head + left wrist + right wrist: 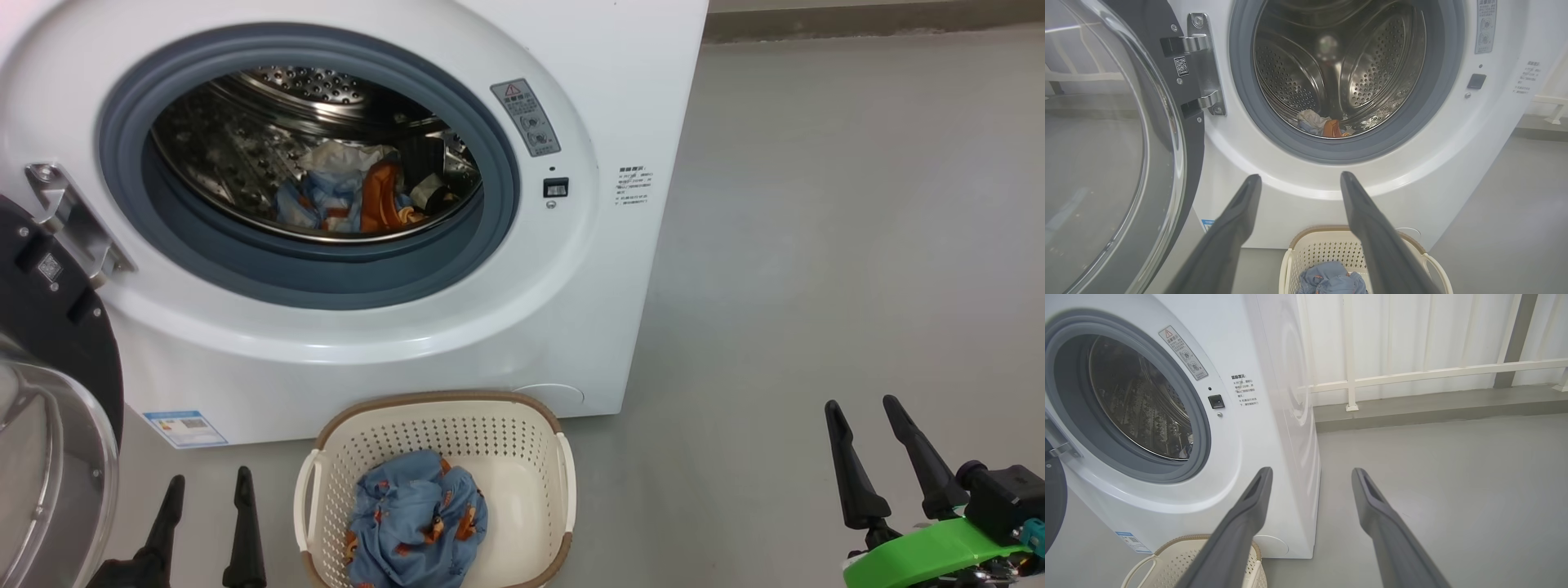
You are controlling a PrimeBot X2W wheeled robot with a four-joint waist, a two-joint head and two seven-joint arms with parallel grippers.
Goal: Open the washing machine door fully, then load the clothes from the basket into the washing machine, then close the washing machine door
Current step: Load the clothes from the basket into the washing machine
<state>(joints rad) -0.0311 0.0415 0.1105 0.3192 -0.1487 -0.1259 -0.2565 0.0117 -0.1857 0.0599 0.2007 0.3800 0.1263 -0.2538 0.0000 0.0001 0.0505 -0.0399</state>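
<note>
Left pincer (208,488) sits at the lower left of the head view, fingers spread and holding nothing; the right pincer (860,405) at the lower right is likewise spread and empty, over bare grey floor (816,245). Between them, nearer the left one, the basket (441,400) stands on the floor just before the washing machine (392,343), its handles facing left and right. A crumpled blue garment (416,514) with orange prints lies against the basket's left wall. The machine's round mouth faces the camera. Low in the drum lies a bundle of cloth (359,196), orange, pale blue, white and black. The door (57,327) is swung out to the left on its metal hinge (69,216), with its glass bowl bulging beside the left pincer.

From the left wrist, the left pincer (1300,176) points at the machine's front below the opening, fingers wide apart. The door (1126,163) stands open along the left edge. The bundle (1323,124) rests on the drum floor, and the basket (1310,245) with the blue garment (1331,279) sits below the fingers.

From the right wrist, the right pincer (1311,470) points past the machine's (1241,437) right front corner, fingers spread. The basket's (1167,559) rim shows at the bottom left, a white railing (1412,371) behind.
</note>
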